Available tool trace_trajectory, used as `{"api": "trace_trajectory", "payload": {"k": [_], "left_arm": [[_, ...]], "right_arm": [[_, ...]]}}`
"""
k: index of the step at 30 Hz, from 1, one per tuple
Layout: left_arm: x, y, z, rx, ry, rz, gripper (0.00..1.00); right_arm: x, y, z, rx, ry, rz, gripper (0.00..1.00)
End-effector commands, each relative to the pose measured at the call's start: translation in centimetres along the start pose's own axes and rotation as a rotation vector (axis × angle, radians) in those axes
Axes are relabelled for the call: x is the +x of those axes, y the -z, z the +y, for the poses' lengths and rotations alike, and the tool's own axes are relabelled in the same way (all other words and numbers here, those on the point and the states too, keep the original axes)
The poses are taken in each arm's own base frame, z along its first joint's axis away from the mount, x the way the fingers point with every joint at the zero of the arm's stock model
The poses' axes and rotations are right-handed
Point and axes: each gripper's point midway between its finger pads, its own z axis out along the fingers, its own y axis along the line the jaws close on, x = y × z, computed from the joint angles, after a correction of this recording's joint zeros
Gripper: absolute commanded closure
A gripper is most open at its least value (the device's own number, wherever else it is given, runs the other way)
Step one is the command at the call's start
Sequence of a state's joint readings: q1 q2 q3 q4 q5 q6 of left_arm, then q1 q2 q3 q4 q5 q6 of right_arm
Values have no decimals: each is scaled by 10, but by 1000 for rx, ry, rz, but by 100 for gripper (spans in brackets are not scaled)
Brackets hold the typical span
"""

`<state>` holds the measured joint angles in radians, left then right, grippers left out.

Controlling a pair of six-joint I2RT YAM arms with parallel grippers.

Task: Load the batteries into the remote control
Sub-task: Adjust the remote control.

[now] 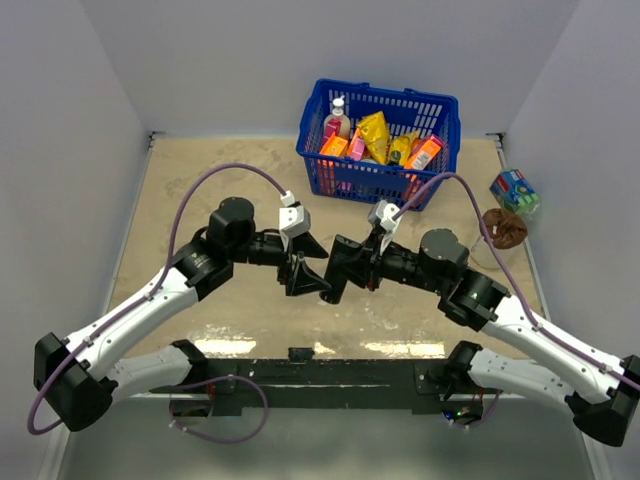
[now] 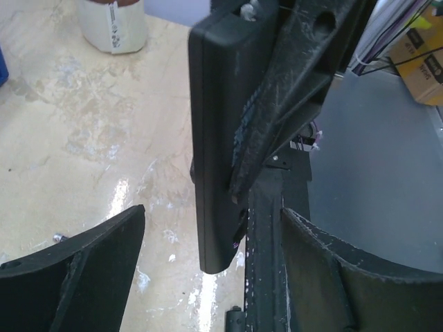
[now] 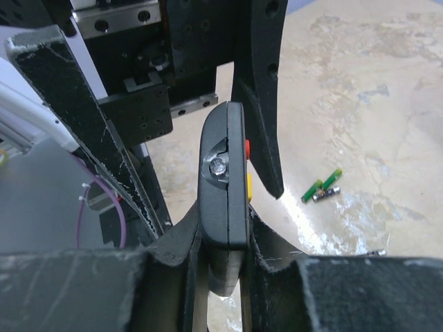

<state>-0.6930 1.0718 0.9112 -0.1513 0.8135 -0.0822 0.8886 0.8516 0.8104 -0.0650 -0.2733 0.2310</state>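
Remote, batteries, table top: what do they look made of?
Remote: likely moulded plastic, matte black, with rounded seamed edges and one screw. Batteries: green wrap, probably over metal, with a bare silvery end. Table top: beige, marbled, glossy with glare streaks; laminate or stone, can't tell.

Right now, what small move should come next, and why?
Probably close the left gripper on the remote control: its open fingers straddle it, the right gripper pinches one end, and the batteries lie loose on the table.
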Motion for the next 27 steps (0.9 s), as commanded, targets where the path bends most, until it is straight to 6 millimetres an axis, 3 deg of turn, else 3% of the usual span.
{"api": "trace_trajectory", "payload": {"k": [1, 7, 12, 18, 27], "left_arm": [[-29, 4, -22, 118, -71, -114, 19], [-28, -3, -26, 183, -20, -141, 29], [-28, -6, -29, 220, 21, -148, 45], [-29, -8, -26, 218, 36, -160, 56], [-40, -10, -26, 241, 75, -210, 59]], "right_arm": [[-48, 3, 22, -113, 40, -129, 100], [-55, 3, 25, -158, 10, -164, 100], [-58, 4, 24, -187, -4, -182, 100], [-58, 4, 20, -191, -7, -177, 100], [-50, -2, 19, -207, -6, -154, 100]]}}
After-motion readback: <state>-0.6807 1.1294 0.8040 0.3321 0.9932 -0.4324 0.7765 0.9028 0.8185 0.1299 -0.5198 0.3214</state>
